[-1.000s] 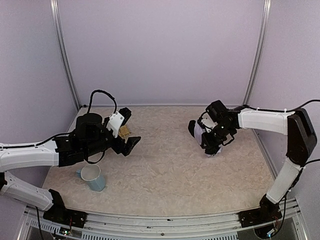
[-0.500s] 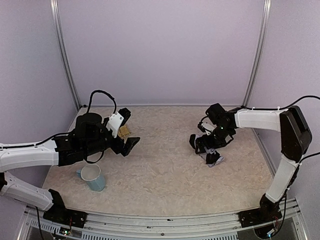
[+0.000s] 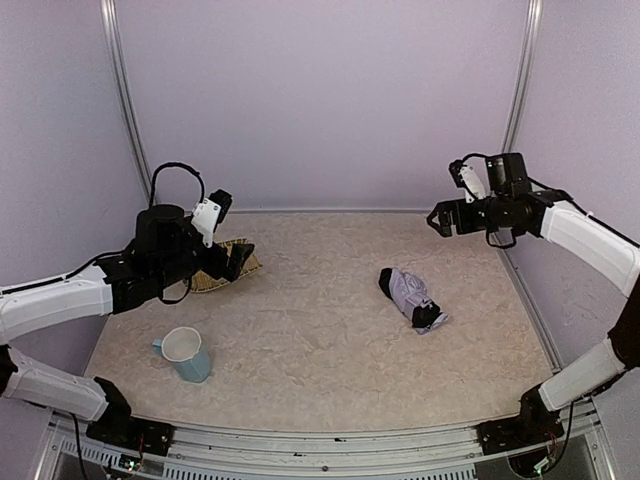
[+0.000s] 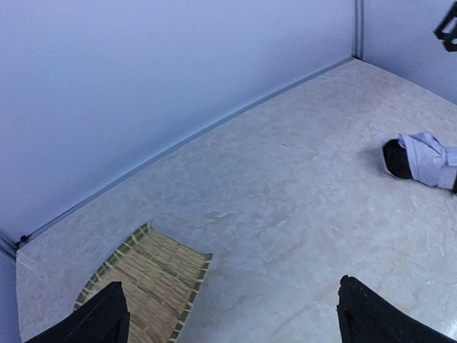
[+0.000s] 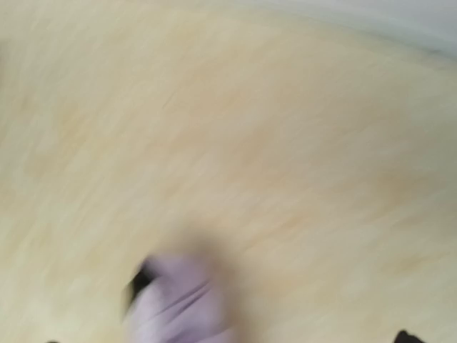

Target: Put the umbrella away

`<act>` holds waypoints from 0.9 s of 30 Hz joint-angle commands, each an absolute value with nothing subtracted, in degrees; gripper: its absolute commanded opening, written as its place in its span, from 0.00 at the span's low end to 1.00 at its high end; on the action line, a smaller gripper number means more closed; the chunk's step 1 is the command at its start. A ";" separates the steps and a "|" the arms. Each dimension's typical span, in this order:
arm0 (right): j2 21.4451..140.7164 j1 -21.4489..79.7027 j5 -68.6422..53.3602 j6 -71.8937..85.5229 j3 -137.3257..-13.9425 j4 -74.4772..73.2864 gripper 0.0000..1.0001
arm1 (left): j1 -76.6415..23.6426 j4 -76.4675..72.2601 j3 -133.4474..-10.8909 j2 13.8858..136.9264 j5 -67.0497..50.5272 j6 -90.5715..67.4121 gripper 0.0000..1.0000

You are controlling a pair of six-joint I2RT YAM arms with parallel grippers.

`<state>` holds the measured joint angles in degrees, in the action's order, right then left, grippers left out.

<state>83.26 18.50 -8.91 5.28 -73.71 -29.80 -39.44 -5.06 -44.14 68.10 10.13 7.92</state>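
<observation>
Pale lavender fabric bundled round a black core: the umbrella (image 3: 411, 298) lies folded flat on the speckled beige worktop (image 3: 320, 350), right of the middle. In my overhead view its long axis runs on a diagonal, from far-left to near-right. The far-left end shows a rounded black patch, and the near-right end also finishes dark. I cannot tell which end carries the handle. In the left wrist view the umbrella (image 4: 425, 158) sits at the right margin with its black end turned toward the middle of the worktop. The right wrist view is badly blurred, and I make out only a lavender smear with a dark spot.

Bare worktop shows on every side of the umbrella. It lies well apart from the back wall and the near rail, and somewhat closer to the right edge than to the left.

The right claw (image 3: 440, 218) hangs high near the far right corner, well apart from the umbrella, spread open and gripping nothing. The left claw (image 3: 238, 262) hovers above a bamboo mat (image 3: 215, 278) at the far left. Its fingers (image 4: 378, 318) stand wide apart at the bottom corners of its own view, with only worktop and mat between them. A pale blue mug (image 3: 185, 353) stands upright toward the near left, well apart from the umbrella
</observation>
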 commanded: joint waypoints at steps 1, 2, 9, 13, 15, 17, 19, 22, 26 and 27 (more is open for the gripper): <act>71.32 10.29 -6.96 3.26 -60.56 -7.31 1.00 | -29.61 -6.78 -46.72 66.19 12.54 2.93 0.99; 68.98 8.37 -6.79 3.33 -57.65 -2.84 1.00 | -26.94 -7.59 -46.37 65.99 12.87 1.74 0.99; 62.03 -0.21 -2.98 3.96 -38.75 17.76 1.00 | -14.12 -16.43 -40.39 66.26 20.52 -1.84 0.99; 62.41 -2.71 0.16 5.14 -31.33 24.46 1.00 | -9.41 -24.76 -34.12 66.43 22.76 -1.42 0.99; 63.10 -2.98 1.36 5.94 -28.01 28.10 1.00 | -7.82 -29.84 -30.54 66.87 22.69 -1.62 0.99; 64.07 -2.99 3.32 8.10 -25.22 31.01 1.00 | -6.68 -34.36 -27.90 67.82 22.77 -2.04 0.99; 65.03 -2.99 6.09 11.00 -22.60 34.18 1.00 | -6.03 -36.90 -25.98 69.42 23.12 -2.19 0.99; 65.79 -2.99 8.09 14.31 -20.16 37.70 1.00 | -5.85 -40.23 -24.19 71.55 23.47 -2.11 0.99; 66.66 -2.99 10.27 15.16 -17.81 40.67 1.00 | -5.56 -46.31 -20.53 73.36 22.65 -2.13 0.99; 67.10 -2.99 12.41 16.15 -17.80 40.32 1.00 | -5.46 -48.10 -19.72 73.76 22.10 -1.99 0.99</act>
<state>66.02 -2.39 6.50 12.34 -19.14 34.26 -6.13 -38.15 -22.61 72.53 22.52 -1.54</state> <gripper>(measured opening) 0.999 0.986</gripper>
